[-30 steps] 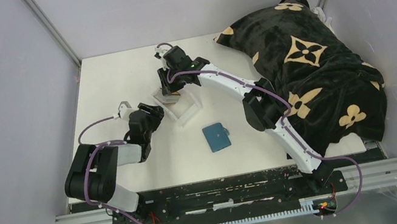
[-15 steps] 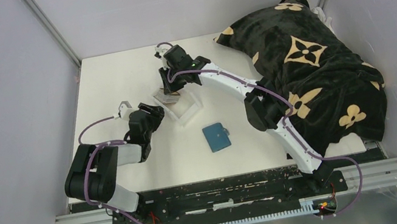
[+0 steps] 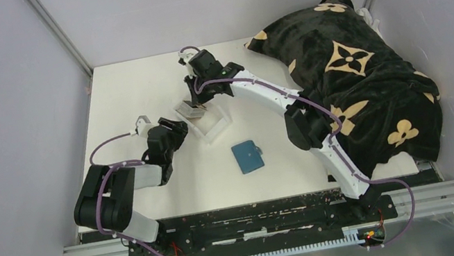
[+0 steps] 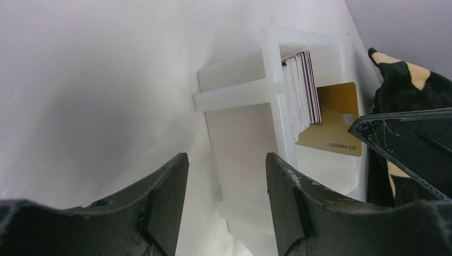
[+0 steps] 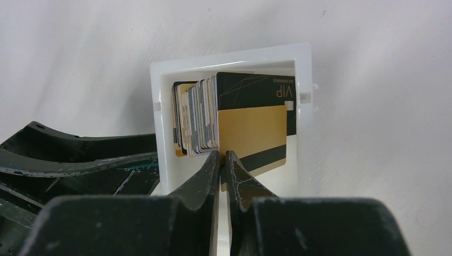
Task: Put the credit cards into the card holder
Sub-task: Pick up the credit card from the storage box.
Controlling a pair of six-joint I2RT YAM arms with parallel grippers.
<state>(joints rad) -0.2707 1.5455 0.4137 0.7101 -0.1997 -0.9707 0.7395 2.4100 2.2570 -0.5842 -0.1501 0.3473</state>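
Credit cards (image 5: 194,120): a stack standing on edge at the far end of a clear plastic tray (image 4: 237,149), left of centre on the white table (image 3: 127,96). Left gripper (image 4: 226,166): jaws apart, holding nothing, just left of the tray on its near side. Right gripper (image 5: 224,157): over the tray's far end, fingers nearly together, clamped on the edge of a gold card (image 5: 253,133) beside a black card (image 5: 256,88). Wallet (image 3: 248,156): teal, closed, flat on the table, nearer than the tray, to its right and apart from it. Blanket (image 3: 355,70): black with tan flowers, heaped at far right.
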